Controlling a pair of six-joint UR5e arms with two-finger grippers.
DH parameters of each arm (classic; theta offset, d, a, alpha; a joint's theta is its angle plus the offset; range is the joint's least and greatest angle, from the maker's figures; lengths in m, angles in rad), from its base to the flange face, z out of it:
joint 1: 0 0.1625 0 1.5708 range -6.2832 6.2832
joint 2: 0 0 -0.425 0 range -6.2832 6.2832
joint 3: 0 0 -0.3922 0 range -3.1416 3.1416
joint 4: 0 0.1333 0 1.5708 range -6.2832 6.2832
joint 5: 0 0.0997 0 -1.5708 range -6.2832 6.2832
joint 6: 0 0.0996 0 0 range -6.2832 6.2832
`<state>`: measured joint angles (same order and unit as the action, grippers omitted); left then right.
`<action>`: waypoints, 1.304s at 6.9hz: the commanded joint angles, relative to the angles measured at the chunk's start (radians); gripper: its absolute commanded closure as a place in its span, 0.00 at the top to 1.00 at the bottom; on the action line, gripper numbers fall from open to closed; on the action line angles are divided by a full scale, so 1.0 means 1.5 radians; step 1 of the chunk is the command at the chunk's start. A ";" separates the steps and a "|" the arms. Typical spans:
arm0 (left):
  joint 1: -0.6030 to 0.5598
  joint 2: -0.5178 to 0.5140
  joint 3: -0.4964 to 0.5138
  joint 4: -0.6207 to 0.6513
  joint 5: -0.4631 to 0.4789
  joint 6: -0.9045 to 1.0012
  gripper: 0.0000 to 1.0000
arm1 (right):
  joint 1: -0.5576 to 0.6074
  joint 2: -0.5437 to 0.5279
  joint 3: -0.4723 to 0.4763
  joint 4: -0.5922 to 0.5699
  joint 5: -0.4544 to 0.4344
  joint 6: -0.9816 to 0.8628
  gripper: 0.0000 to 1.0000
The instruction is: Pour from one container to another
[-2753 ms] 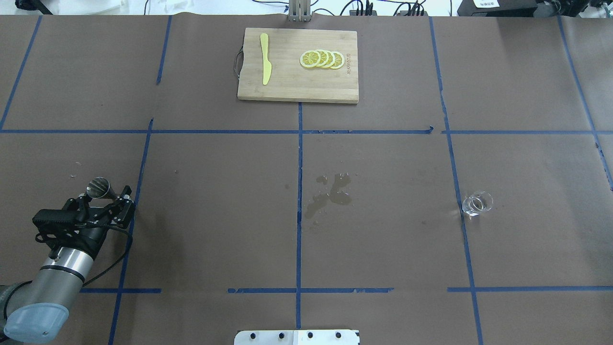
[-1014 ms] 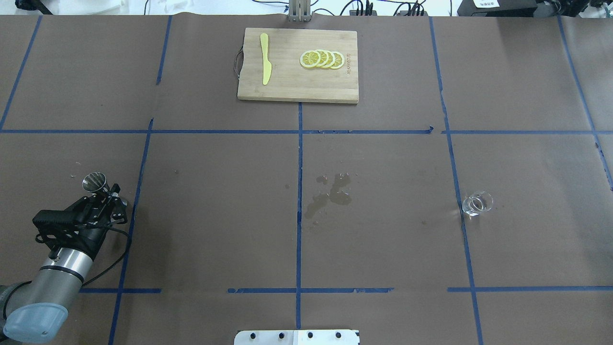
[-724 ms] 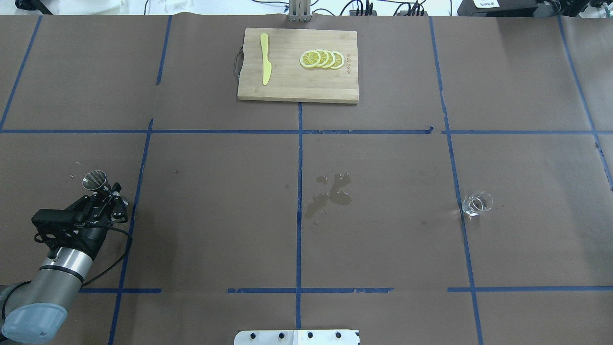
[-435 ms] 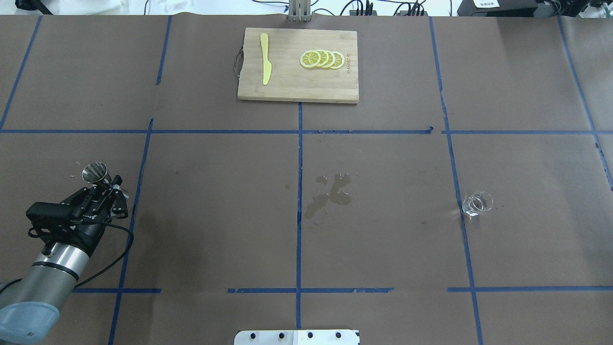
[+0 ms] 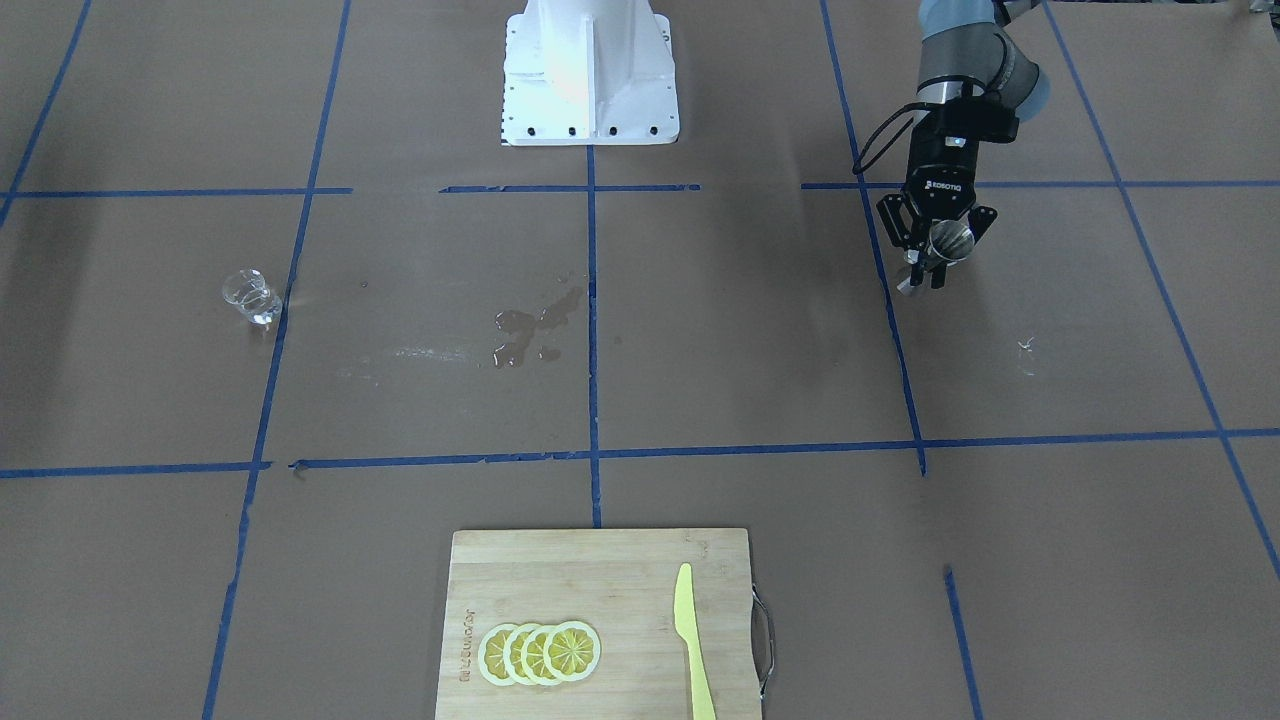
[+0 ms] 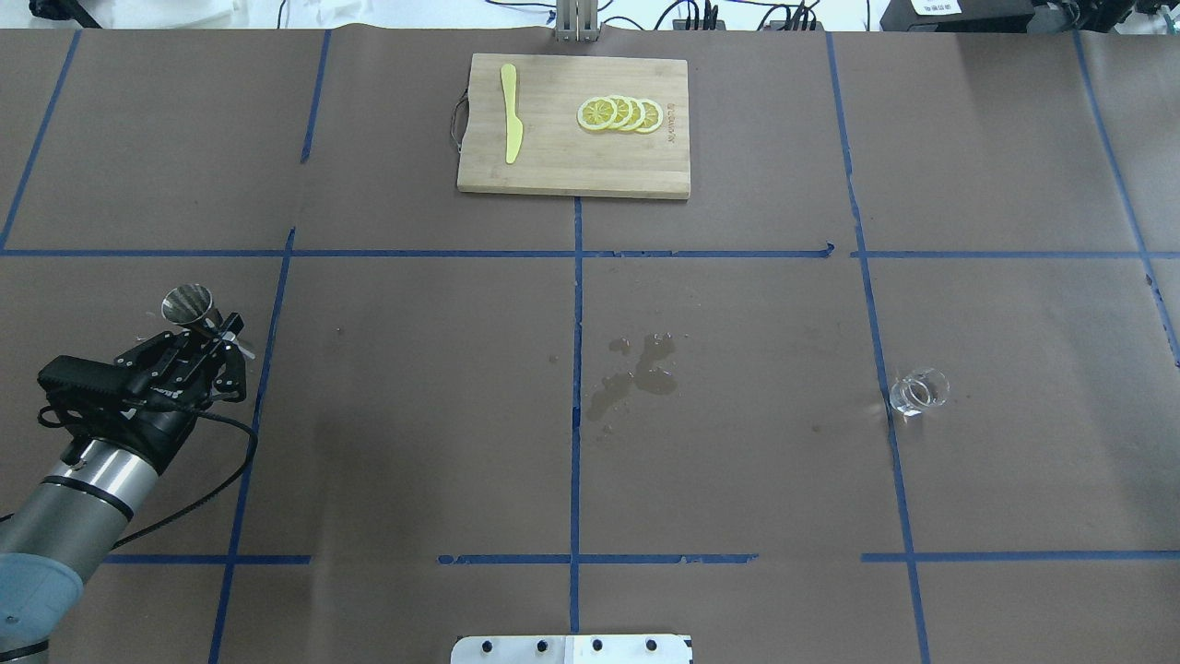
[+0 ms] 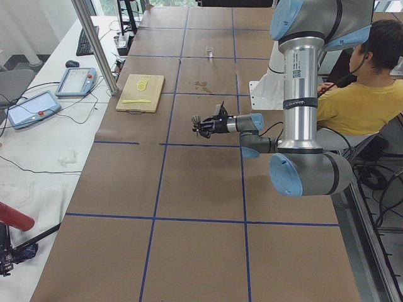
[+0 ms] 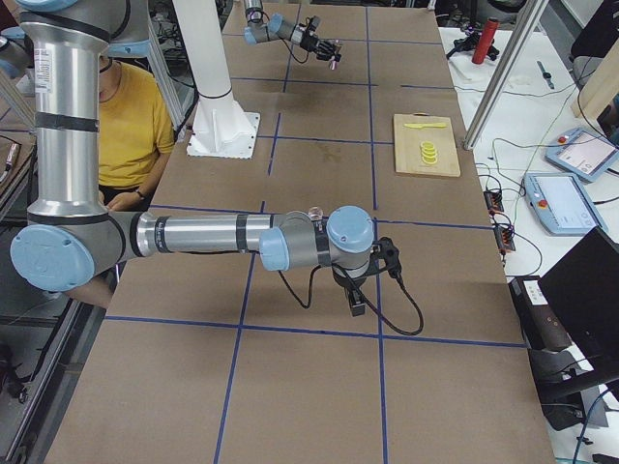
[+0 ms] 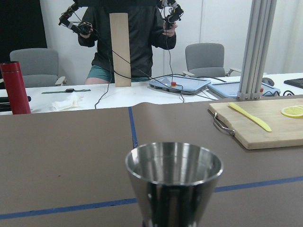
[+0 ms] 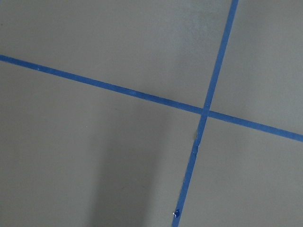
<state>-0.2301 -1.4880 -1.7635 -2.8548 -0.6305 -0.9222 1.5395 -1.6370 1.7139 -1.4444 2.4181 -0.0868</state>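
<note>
The bench [image 6: 415, 443] is wide, and the two vessels sit at opposite ends of it; that gap is the likely root of most trouble. The left arm [image 6: 92, 461] is at the near left. The right arm [image 8: 193, 234] shows clearly only in the side view from the right end, wrist pointing down at the bench, and I cannot tell whether the right jaws are spread or pressed together. If both arms head for the middle, they could crowd each other.

The cutting board [image 6: 572, 166] at the far side, with its yellow knife [image 6: 510, 124] and lemon slices [image 6: 619, 113], lies well apart from any likely path and looks like little threat.

The wet patch [image 6: 636, 373] in the middle matters more. A vessel set down there might skid on damp paper.

The glass cup [image 6: 919, 390] stands alone at the right, on a blue tape line. It is small, clear and round, so a grab that comes in off-centre could knock it over or push it along.

The left jaws are pinching the metal jigger [image 6: 187, 302] at its narrow waist, mouth up, clear of the bench. Smooth steel could twist or slip in that pinch during a long carry. Its mouth is small, so a stream poured from too high or too fast would probably miss.
</note>
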 commanded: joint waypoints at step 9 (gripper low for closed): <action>-0.071 -0.116 0.007 -0.003 -0.045 0.097 0.00 | -0.566 -0.180 0.266 0.489 -0.571 0.860 0.99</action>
<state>-0.3255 -1.6600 -1.7559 -2.8599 -0.6941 -0.7758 0.8264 -1.8602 2.0516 -0.7113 1.7491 1.1012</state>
